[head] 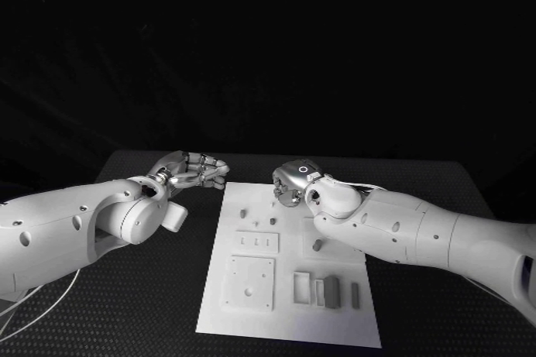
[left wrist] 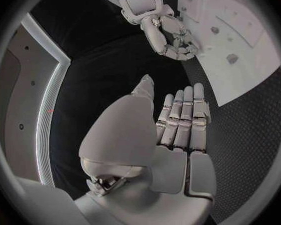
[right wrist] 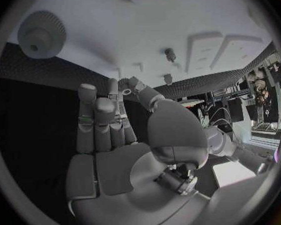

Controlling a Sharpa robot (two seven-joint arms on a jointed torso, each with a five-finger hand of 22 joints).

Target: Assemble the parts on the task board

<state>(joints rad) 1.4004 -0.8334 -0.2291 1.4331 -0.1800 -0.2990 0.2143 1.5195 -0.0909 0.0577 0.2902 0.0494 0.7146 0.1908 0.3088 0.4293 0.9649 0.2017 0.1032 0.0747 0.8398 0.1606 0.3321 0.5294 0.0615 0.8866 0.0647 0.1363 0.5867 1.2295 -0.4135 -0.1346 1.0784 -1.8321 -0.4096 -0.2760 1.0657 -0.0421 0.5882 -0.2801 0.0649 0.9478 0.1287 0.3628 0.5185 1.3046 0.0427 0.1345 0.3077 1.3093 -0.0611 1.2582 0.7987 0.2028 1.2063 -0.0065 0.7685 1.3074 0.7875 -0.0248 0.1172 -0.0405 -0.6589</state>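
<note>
The white task board [head: 224,314] lies in the middle of the table. Grey parts sit on it: small pegs [head: 242,213] near its far end, a round piece [head: 317,245] at mid-board, and upright blocks [head: 331,291] near the front. My left hand [head: 192,171] hovers off the board's far left corner, fingers curled in, nothing in them; the left wrist view shows its fingers [left wrist: 181,120] side by side. My right hand [head: 293,183] hangs over the board's far edge, also curled in and most likely holding a small part. The right wrist view shows the right hand [right wrist: 109,130], a toothed round part [right wrist: 39,32] and pegs [right wrist: 170,54].
Square recessed plates [head: 250,283] take up the board's near left. Black textured table [head: 156,295] surrounds the board on both sides. My right forearm [head: 424,237] crosses above the board's right edge.
</note>
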